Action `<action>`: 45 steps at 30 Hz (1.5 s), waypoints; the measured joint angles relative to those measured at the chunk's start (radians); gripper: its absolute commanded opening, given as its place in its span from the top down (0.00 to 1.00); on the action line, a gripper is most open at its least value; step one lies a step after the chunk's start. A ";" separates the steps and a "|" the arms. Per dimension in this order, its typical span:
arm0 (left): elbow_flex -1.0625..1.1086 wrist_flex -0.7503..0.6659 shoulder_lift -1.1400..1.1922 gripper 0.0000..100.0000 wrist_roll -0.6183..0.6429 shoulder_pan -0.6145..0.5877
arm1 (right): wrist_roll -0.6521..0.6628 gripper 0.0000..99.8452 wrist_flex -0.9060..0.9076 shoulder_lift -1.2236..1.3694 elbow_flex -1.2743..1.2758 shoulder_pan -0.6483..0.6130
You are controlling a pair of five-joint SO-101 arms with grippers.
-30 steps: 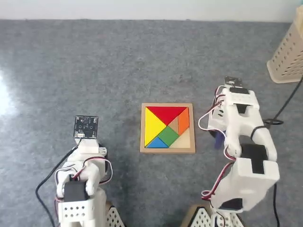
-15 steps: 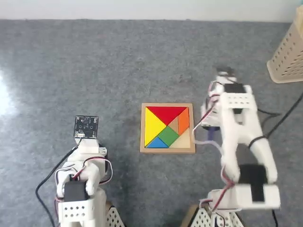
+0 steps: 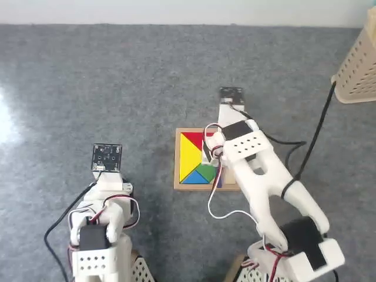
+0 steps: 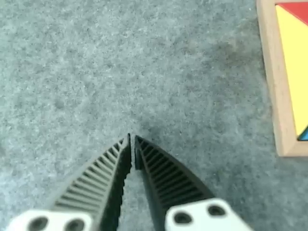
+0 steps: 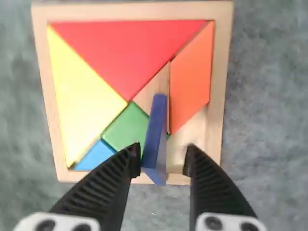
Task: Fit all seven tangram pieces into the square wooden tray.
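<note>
We see R claw point(image 5: 162, 149) apart over wooden tray point(image 5: 222, 96), dark-blue piece point(image 5: 156, 125) on edge between, clamped; L claw point(image 4: 132, 138) together above bench point(image 4: 96, 57).

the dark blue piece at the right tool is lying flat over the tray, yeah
Not flat. The right wrist view shows the dark blue piece standing on edge over the tray, at the right tool.
</note>
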 measured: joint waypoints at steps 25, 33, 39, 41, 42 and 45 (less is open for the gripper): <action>0.000 0.000 0.000 0.99 0.000 0.000 | 0.664 0.99 -0.020 -0.334 0.029 -0.097; 0.000 0.000 0.000 0.99 0.000 0.000 | 0.677 0.99 -0.078 -0.192 0.078 -0.120; 0.000 0.000 0.000 0.99 0.000 0.000 | 0.677 0.99 -0.112 -0.075 0.078 -0.118; 0.000 0.000 0.000 0.99 0.000 0.000 | 0.678 0.99 -0.123 -0.049 0.078 -0.098; 0.000 0.000 0.000 0.99 0.000 0.000 | 0.678 0.99 -0.130 -0.041 0.078 -0.080; 0.000 0.000 0.000 0.99 0.000 0.000 | 0.678 0.99 -0.155 -0.006 0.078 -0.026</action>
